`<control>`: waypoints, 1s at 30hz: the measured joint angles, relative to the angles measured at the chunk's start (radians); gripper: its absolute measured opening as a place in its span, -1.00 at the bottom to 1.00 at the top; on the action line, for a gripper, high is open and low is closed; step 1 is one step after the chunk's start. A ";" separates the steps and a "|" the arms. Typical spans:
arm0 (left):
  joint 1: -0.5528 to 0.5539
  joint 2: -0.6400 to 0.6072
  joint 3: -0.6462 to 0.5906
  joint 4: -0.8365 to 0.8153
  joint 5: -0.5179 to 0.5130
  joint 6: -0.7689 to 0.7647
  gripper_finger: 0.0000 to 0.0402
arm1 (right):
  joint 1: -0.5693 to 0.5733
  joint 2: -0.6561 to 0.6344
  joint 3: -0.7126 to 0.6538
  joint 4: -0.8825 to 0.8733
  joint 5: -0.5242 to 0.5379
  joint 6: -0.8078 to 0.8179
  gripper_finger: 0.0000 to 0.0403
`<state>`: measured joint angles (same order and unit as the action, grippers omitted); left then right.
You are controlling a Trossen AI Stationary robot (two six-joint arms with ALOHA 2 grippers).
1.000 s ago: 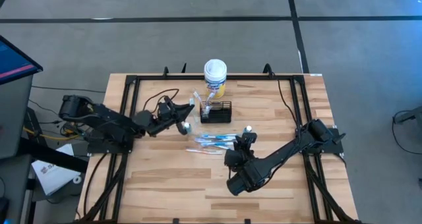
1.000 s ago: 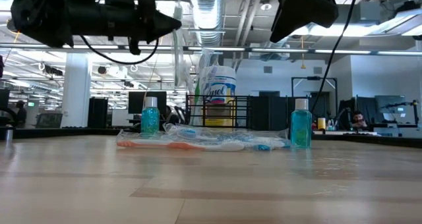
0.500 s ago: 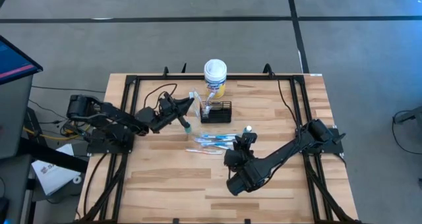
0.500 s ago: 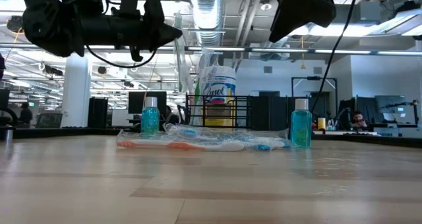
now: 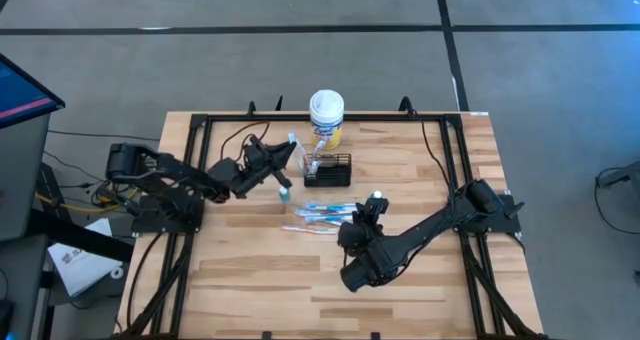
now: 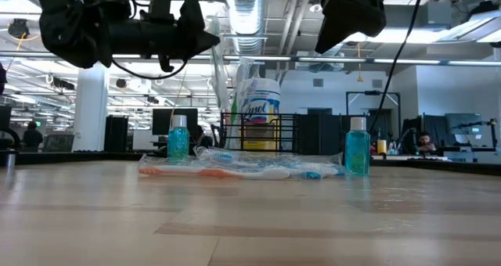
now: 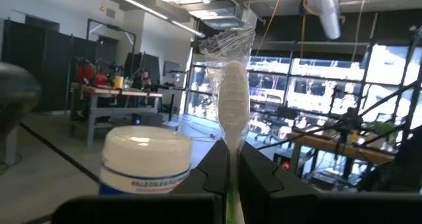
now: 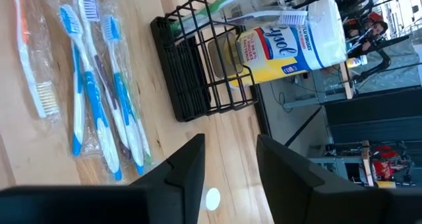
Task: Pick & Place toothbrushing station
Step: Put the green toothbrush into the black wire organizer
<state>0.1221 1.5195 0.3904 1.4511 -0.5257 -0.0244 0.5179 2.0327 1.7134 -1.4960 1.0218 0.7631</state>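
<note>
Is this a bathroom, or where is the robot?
Not a bathroom; it looks like a big workshop or lab. The wooden table stands on a grey floor, with ceiling pipes overhead and desks with screens behind.

Even, bright overhead light is falling on my table (image 5: 250, 280) in the high view, and my arms are casting only faint, soft shadows on the wood. In the low view, ceiling strip lights (image 6: 438, 61) are glaring across the upper part of the frame, turning my arms into near-black silhouettes, while the near tabletop is blurring toward the bottom edge and carrying pale reflections. In my left wrist view, windows (image 7: 343, 72) at centre right are blowing out white, and the canister lid (image 7: 146, 148) at lower left is looking soft.
</note>
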 joint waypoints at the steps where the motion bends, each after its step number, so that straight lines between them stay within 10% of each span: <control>1: 0.006 0.003 0.002 -0.001 0.000 0.001 -0.97 | 0.001 0.000 0.000 0.000 0.000 0.000 -0.37; 30: 0.048 0.134 0.119 0.016 -0.033 0.102 -0.96 | -0.003 0.000 0.000 0.016 0.000 0.008 -0.37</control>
<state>0.1699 1.6531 0.5095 1.4672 -0.5583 0.0780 0.5148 2.0327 1.7134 -1.4803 1.0214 0.7715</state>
